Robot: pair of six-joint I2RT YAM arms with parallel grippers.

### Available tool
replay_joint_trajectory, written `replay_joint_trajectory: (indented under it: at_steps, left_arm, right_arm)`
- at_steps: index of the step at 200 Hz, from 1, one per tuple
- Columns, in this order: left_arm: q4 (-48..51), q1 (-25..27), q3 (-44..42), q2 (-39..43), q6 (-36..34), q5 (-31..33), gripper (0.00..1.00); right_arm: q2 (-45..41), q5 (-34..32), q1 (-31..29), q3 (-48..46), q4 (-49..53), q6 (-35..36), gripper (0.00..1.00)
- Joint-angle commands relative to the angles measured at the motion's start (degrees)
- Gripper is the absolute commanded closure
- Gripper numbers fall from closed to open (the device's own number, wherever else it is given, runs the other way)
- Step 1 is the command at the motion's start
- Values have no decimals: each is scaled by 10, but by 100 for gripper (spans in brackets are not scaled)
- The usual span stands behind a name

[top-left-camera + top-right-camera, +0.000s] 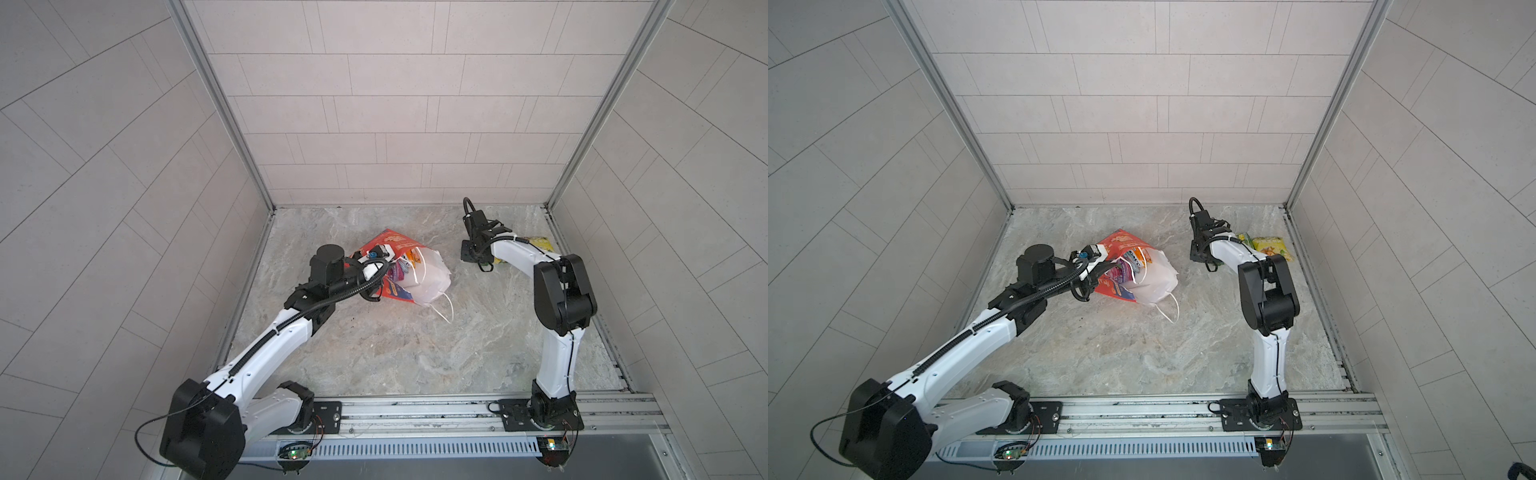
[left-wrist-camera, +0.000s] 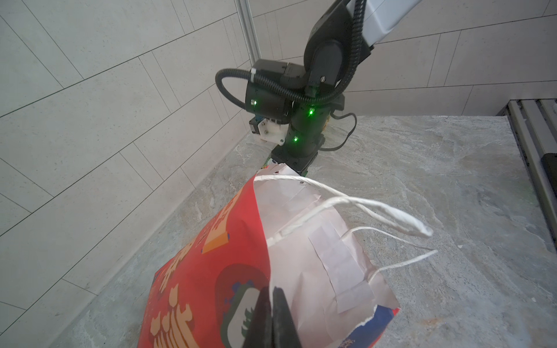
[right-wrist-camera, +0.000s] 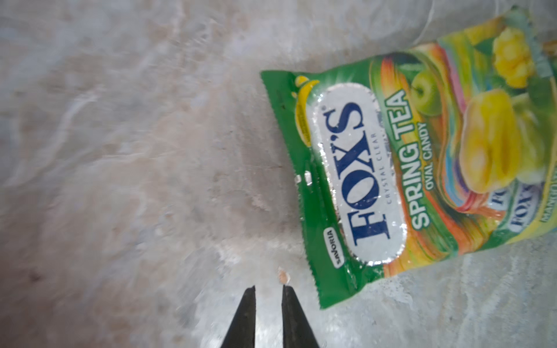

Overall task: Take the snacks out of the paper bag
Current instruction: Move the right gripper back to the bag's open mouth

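Note:
The red paper bag (image 1: 430,279) (image 1: 1156,280) lies tilted on the marble table with its white mouth turned right. Snacks (image 1: 405,266) (image 1: 1126,268) in purple and orange show inside its mouth. My left gripper (image 2: 272,291) is shut on the bag's (image 2: 208,265) rim, pinching the wall between red outside and white lining. A green FOX'S packet (image 3: 376,180) (image 1: 1244,239) lies flat on the table at the back right. A yellow packet (image 1: 540,243) (image 1: 1273,247) lies beside it. My right gripper (image 3: 269,287) hovers just off the green packet's corner, slightly open with nothing between its fingers.
White cord handles (image 2: 391,214) (image 1: 446,309) trail from the bag's mouth onto the table. The tiled enclosure walls (image 1: 374,124) close in the back and sides. The metal rail (image 1: 415,409) with both arm bases runs along the front.

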State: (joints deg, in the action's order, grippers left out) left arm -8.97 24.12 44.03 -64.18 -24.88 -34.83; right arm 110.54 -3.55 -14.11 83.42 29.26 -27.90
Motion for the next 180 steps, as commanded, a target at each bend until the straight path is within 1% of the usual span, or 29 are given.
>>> replay_joint_trajectory:
  at_steps: [1, 19, 29, 40, 51, 61, 69, 82, 96, 122, 135, 144, 156, 160, 180]
  left_arm:
    - [-23, -1, 30, 0, 19, 18, 100]
    - [-20, -1, 38, -3, 27, 21, 100]
    - [-19, -1, 38, -5, 28, 17, 100]
    - [-19, -1, 37, -4, 29, 15, 100]
    - [-19, -1, 38, -4, 30, 16, 100]
    - [-17, -1, 39, -5, 29, 14, 100]
    - [-16, -1, 40, -6, 29, 12, 100]
    - [-16, -1, 41, -8, 30, 9, 100]
    - [-13, -1, 45, -11, 30, 6, 100]
    - [-15, -1, 45, -11, 31, -11, 100]
    - [-15, -1, 45, -9, 30, -12, 100]
    - [-14, -1, 43, -7, 29, -13, 100]
    - [-16, -1, 41, -3, 30, -12, 100]
    - [-16, -1, 41, -2, 29, -12, 100]
    - [-17, -1, 39, 0, 29, -12, 100]
  right_arm:
    - [-100, 56, -16, -35, -32, -2, 79]
    - [-181, 110, -27, -119, -124, 0, 77]
    - [-232, 146, -34, -182, -199, -4, 77]
    - [-285, 164, -50, -254, -284, -8, 76]
    - [-333, 163, -77, -325, -363, -1, 76]
    - [-369, 141, -111, -379, -419, 10, 76]
    - [-389, 121, -143, -420, -475, 26, 76]
    - [-405, 111, -181, -468, -543, 42, 78]
    - [-397, 115, -203, -498, -587, 44, 80]
    - [-340, 136, -224, -507, -658, 54, 86]
    - [-308, 125, -236, -498, -676, 66, 89]
    - [-284, 131, -237, -485, -681, 72, 91]
    - [-254, 138, -239, -483, -701, 76, 91]
    - [-244, 138, -240, -465, -707, 77, 91]
    - [-204, 135, -244, -446, -720, 83, 91]
